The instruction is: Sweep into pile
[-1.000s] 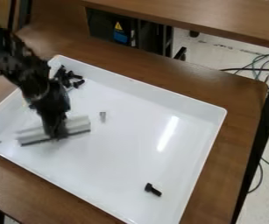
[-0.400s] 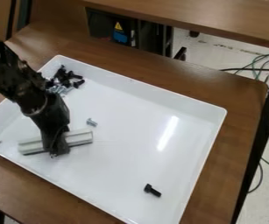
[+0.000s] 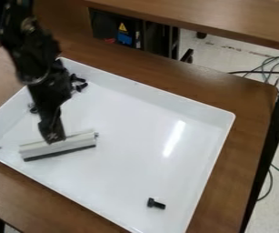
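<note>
Camera view: my gripper (image 3: 53, 136) is clasping the pale bar (image 3: 77, 144) between its fingers, over the white tray (image 3: 135, 136). Black bolts (image 3: 81, 85) are clustering near its far corner; a lone bolt (image 3: 156, 204) is lying well apart.

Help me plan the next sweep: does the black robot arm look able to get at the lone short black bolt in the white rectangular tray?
Probably yes: between the long white bar in its black gripper and the bolt, the tray looks free, though full reach is uncertain.
</note>
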Robot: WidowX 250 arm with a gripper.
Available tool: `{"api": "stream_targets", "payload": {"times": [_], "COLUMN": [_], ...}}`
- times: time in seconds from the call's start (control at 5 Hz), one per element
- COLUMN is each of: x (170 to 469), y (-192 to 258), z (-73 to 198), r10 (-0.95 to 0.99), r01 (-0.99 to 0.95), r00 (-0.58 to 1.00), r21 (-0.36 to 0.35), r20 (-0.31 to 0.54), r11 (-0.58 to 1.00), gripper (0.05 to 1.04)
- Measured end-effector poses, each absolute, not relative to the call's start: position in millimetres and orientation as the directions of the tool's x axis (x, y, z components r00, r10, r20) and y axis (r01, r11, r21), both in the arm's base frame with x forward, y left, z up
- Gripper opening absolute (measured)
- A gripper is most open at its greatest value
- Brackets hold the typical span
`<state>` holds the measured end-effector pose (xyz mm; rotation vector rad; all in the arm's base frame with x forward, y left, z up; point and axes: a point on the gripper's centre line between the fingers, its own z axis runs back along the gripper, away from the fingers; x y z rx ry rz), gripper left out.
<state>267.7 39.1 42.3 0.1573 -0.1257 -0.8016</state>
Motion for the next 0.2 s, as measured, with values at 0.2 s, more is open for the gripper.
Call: {"api": "stream_targets", "payload": {"times": [0.2], "x": [273.2], "y": [2.2], "z": [52.4], "r10": [-0.762], "r01": [0.744], "r00": [0.647], "r21": [0.212], "r20": [0.006], "r11": [0.633], "gripper": [1.003]}}
